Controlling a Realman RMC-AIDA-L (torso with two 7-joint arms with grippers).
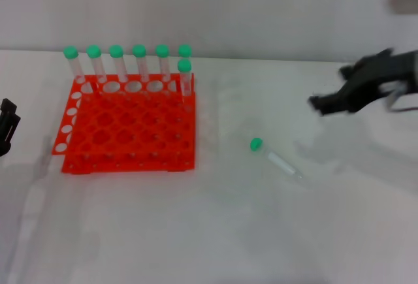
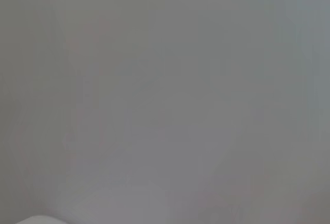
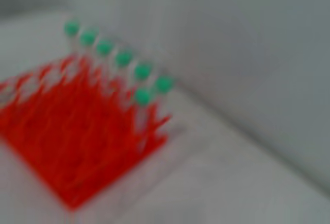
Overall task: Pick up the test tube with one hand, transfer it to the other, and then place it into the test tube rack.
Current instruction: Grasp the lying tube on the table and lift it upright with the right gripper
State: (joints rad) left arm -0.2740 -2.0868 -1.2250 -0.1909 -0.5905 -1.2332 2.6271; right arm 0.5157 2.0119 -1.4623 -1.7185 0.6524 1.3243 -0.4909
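A clear test tube (image 1: pixel 273 156) with a green cap lies flat on the white table, right of the orange-red rack (image 1: pixel 128 127). The rack holds several upright green-capped tubes (image 1: pixel 139 62) along its far edge; it also shows in the right wrist view (image 3: pixel 77 141) with those tubes (image 3: pixel 124 59). My right gripper (image 1: pixel 321 104) hangs above the table, up and to the right of the lying tube, apart from it and holding nothing. My left gripper (image 1: pixel 6 127) sits at the left edge of the head view, left of the rack. The left wrist view shows only a blank grey surface.
A white wall rises behind the table. White tabletop spreads in front of the rack and around the lying tube.
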